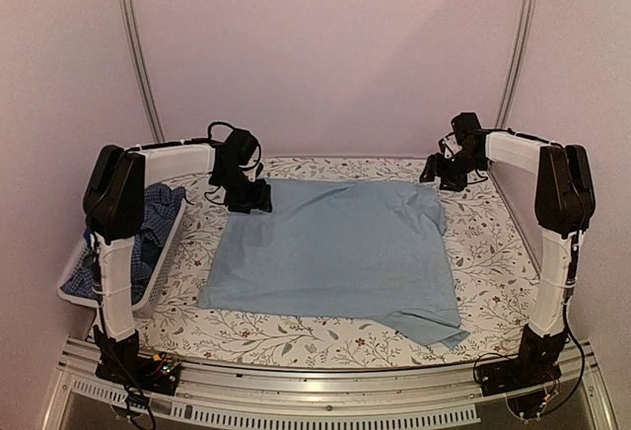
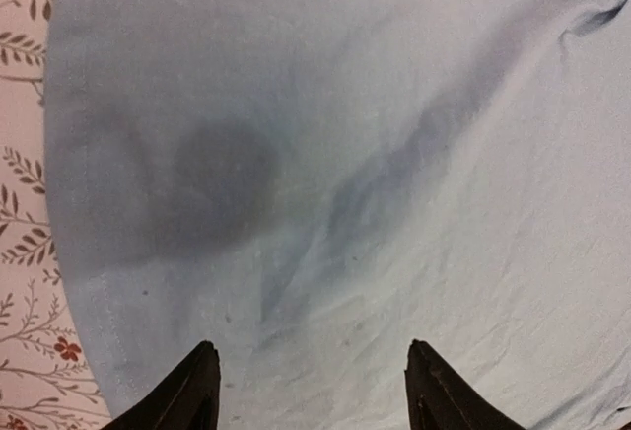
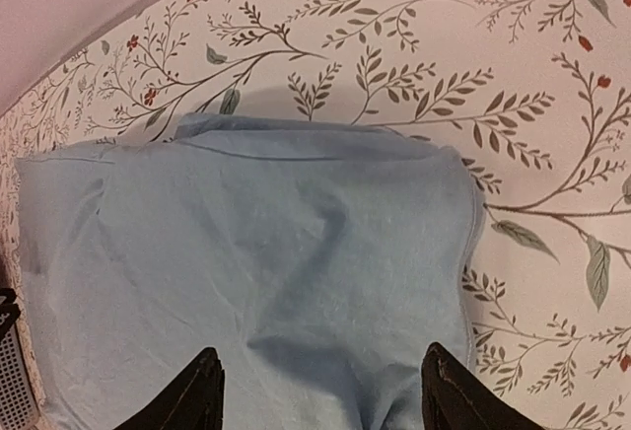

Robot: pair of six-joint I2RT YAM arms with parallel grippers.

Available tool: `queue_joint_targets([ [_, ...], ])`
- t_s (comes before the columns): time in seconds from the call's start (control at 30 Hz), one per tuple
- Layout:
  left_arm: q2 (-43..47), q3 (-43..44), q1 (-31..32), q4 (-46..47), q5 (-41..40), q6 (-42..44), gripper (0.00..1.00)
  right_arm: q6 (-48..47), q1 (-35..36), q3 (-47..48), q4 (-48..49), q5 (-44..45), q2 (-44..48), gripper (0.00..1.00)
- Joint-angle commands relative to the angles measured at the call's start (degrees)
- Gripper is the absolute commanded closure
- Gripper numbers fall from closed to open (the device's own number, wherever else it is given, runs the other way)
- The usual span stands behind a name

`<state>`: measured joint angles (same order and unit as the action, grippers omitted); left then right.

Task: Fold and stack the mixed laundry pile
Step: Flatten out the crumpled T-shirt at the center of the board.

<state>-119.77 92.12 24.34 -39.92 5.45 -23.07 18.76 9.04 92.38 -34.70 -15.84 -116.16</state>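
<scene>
Both claws have their jaws well apart and grip nothing. The left gripper (image 1: 246,198) is at the far left corner of the light-blue shirt (image 1: 335,252), and the right gripper (image 1: 442,176) is at its far right corner. The shirt lies spread on the floral table (image 1: 483,252). A dark checked shirt (image 1: 158,208) sits in the white basket (image 1: 166,250) on the left.

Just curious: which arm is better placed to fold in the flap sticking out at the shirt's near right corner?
Right, probably: the flap lies on its side, and the open right gripper is nearer than the left gripper across the shirt.
</scene>
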Motion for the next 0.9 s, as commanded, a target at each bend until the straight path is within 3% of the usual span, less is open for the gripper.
queue_joint_targets([
  [0.0, -5.37, 10.39, -2.77, 0.26, -1.11, 3.63, 0.34, -3.28, -0.45, 12.75, -2.73, 8.92, -9.24, 0.31],
  [0.2, -15.99, 25.85, -7.88, -1.92, -0.07, 4.20, 0.22, -5.42, -0.51, 28.71, -8.60, 9.78, -22.90, 0.25],
  [0.3, -19.59, 31.72, -9.83, -3.75, 1.02, 3.46, 0.20, -6.04, -0.54, 31.24, -9.52, 8.46, -26.83, 0.25],
  [0.43, -20.36, 32.72, -11.63, -2.79, 2.44, 1.69, 0.19, -6.57, -0.53, 31.90, -10.13, 5.98, -29.82, 0.26],
  [0.5, -20.29, 32.59, -12.12, -2.58, 2.74, 1.23, 0.19, -7.14, -0.58, 32.20, -9.59, 1.06, -30.78, 0.37],
  [0.67, -18.77, 31.14, -12.90, -1.12, 4.82, 0.49, 0.19, -9.29, -0.21, 31.28, -6.10, -8.54, -26.04, 0.98],
  [0.87, -16.02, 28.11, -14.04, 0.33, 5.91, 0.49, 0.19, -12.61, 3.37, 20.65, -1.10, -13.35, -8.96, 1.00],
])
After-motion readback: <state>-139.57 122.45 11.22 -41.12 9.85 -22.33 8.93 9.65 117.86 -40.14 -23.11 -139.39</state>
